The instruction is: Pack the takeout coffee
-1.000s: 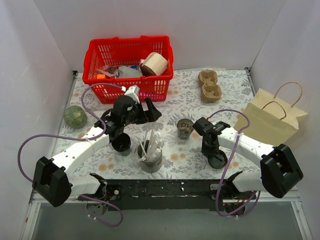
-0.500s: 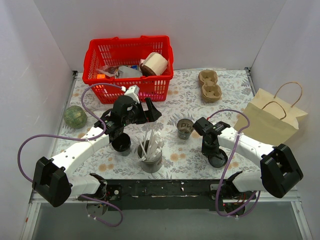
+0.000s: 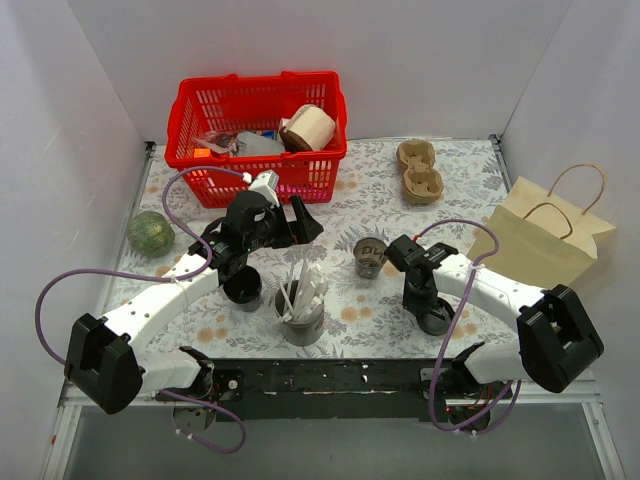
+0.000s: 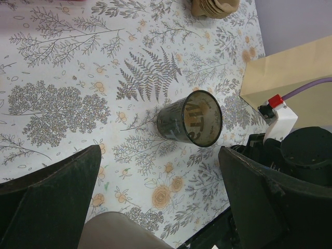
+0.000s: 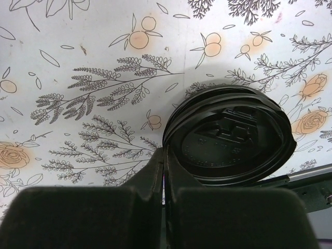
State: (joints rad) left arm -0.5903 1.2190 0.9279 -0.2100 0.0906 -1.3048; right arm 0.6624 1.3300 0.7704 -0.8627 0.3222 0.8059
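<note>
at the near right of the bench (image 3: 375,205), close to its near edge, a loose round black lid is seen lying flat, filling much of the right wrist view. the right end effector (image 5: 166,155) is set at the rim of that lid, on its far left side, with its fingers drawn almost fully together; the rim is seen to run in between their tips, so the lid's edge is pinched. a little to the far left of the lid, a dark printed cup (image 3: 370,257) with a tan mouth is stood apart from it. the left end effector (image 3: 287,222) is held above the middle of the bench with its fingers spread wide and nothing between them; in the left wrist view the printed cup is framed below the gap, untouched. a lidless black cup (image 3: 242,290) is found under the left arm, and a pot of white stirrers (image 3: 300,318) just to its right. a brown paper bag (image 3: 545,235) is placed at the right edge, a pulp cup carrier (image 3: 418,170) at the far right, a red basket (image 3: 258,135) of goods at the far left, and a green ball (image 3: 150,232) at the left edge.
</note>
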